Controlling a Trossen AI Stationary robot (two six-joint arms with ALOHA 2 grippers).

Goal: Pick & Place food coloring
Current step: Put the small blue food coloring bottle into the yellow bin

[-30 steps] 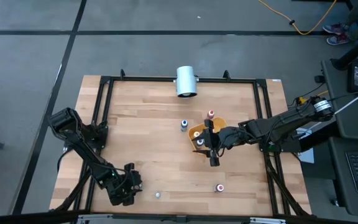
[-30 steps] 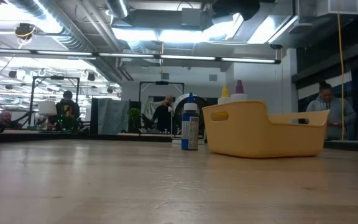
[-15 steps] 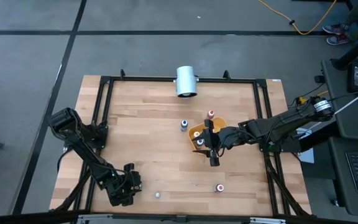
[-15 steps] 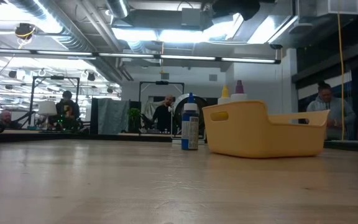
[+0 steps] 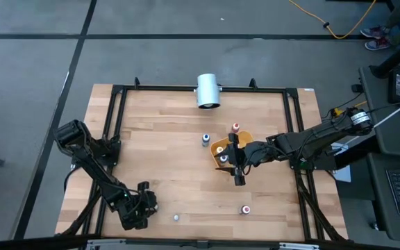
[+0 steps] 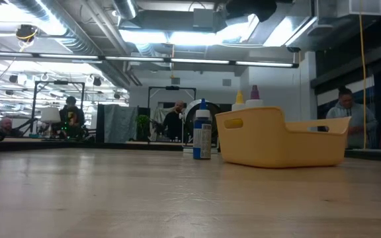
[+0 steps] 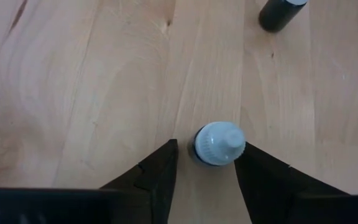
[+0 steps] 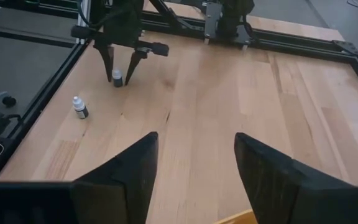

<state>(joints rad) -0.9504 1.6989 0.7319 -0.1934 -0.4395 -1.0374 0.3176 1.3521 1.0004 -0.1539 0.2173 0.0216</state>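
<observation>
Far left, by the front-left corner of the table [image 5: 158,118]: left claw [image 7: 206,152] down at the wood. Fingers [image 7: 157,177] half spread to either side of a pale-capped bottle [image 7: 219,142] of food coloring, upright between them. Sliver of bare wood between that bottle and one finger, the other finger right at the cap's edge. Not clamped, as far as can be told.

Just to the right, near the front edge: a second small bottle [image 5: 176,217], upright and alone, apart from the claw.

Toward the middle, at the back rail: white cylinder [image 5: 207,90] lying on its side. Nearer the centre, a blue bottle [image 5: 205,139] upright on bare wood, just left of the tray [image 6: 280,142].

In the yellow-orange tray: two capped bottles [image 5: 220,149], side by side, tips showing above the rim from table height. Just behind the tray, touching or nearly so: an orange-red bottle [image 5: 235,128], upright.

Over the tray's front end: right claw [image 8: 196,140], raised off the wood, fingers wide apart, nothing between them. Right arm stretched in from the table's right edge.

Front, right of centre, well apart from the tray: a red bottle [image 5: 244,209], upright and alone.
</observation>
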